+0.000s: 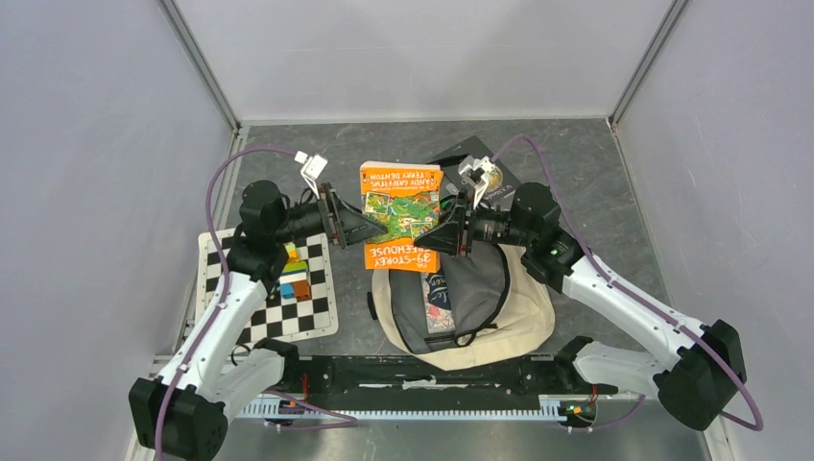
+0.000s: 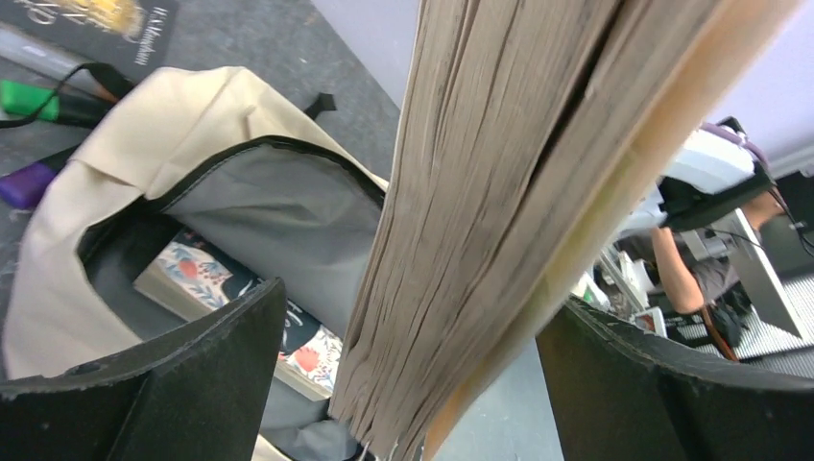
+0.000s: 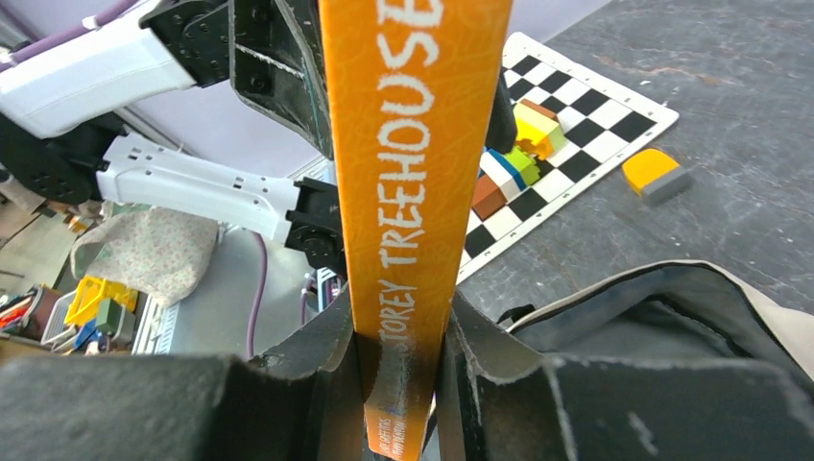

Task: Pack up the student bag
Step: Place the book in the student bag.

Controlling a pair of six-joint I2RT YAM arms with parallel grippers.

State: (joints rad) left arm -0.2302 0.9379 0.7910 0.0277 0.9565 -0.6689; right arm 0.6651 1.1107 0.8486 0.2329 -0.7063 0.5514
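The student bag [image 1: 523, 307] is a cream backpack lying open in front of the arms, its grey lining [image 1: 475, 283] showing. A floral book [image 1: 439, 300] lies inside it and also shows in the left wrist view [image 2: 206, 279]. An orange "Storey Treehouse" book [image 1: 398, 206] hangs above the bag's far end. My right gripper [image 3: 398, 327] is shut on its orange spine [image 3: 413, 144]. My left gripper [image 2: 413, 317] is open, its jaws wide on either side of the book's page edge [image 2: 499, 192], not touching it.
A black-and-white checkered mat [image 1: 317, 307] with coloured blocks [image 1: 293, 274] lies at the left. An orange and grey eraser [image 3: 653, 173] lies beside it. A dark book [image 2: 86, 24], a green highlighter [image 2: 38, 101] and a purple one [image 2: 29, 182] lie beyond the bag.
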